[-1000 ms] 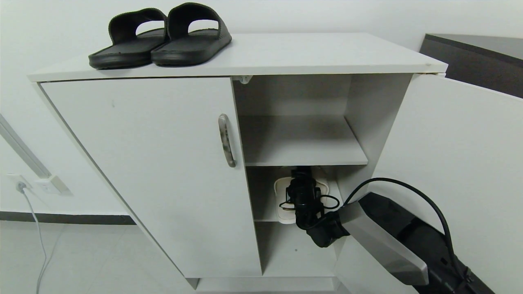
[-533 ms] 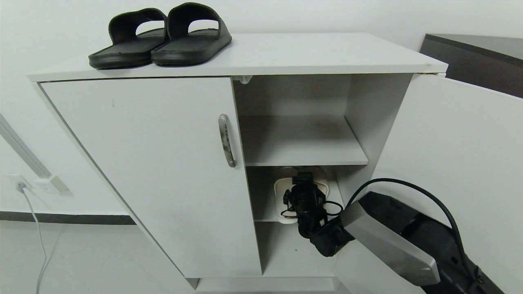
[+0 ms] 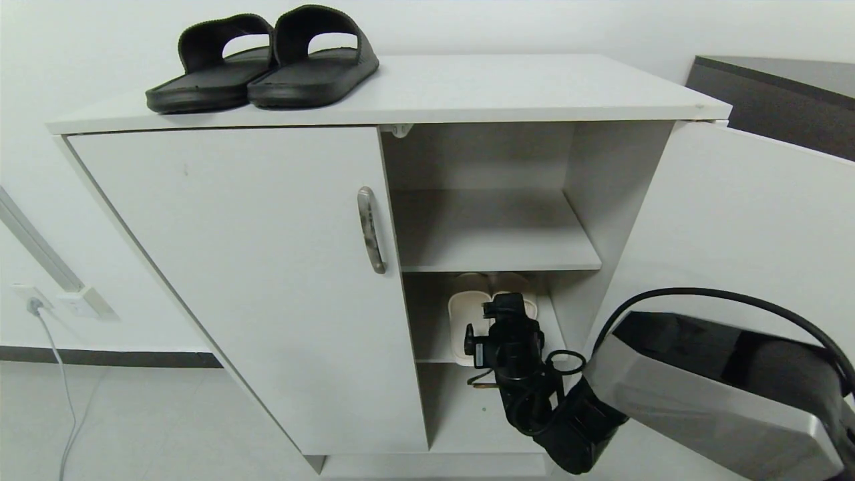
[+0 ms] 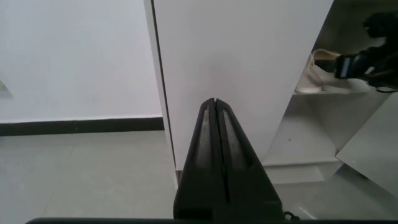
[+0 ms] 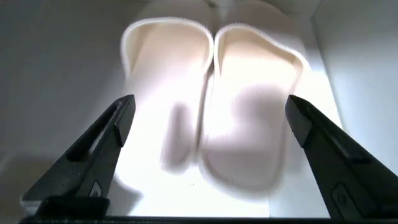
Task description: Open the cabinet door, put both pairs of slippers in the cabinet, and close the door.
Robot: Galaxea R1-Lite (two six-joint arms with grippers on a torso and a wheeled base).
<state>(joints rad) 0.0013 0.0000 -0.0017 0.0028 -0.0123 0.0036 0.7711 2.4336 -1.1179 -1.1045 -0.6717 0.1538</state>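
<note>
1. Right gripper: the jaws stand wide apart and hold nothing. It sits at the mouth of the open compartment, just in front of the white slippers.
2. White slippers: side by side, touching, on the lower shelf, heels towards the front edge.
3. Hazard, judged: the cable loop at the wrist hangs close to that shelf edge. If it catches a heel, a slipper is likely to be dragged out. Any overhang could later block the right door, which stands fully open.
4. Hazard, judged: the upper shelf lies directly above. A steep lift of the arm risks a strike on its front edge.
5. Black slippers: on the cabinet top, at its left end, not yet stowed. A grasp on one slipper alone may push the other off.
6. Left gripper: fingers pressed together, empty, low before the closed left door
</note>
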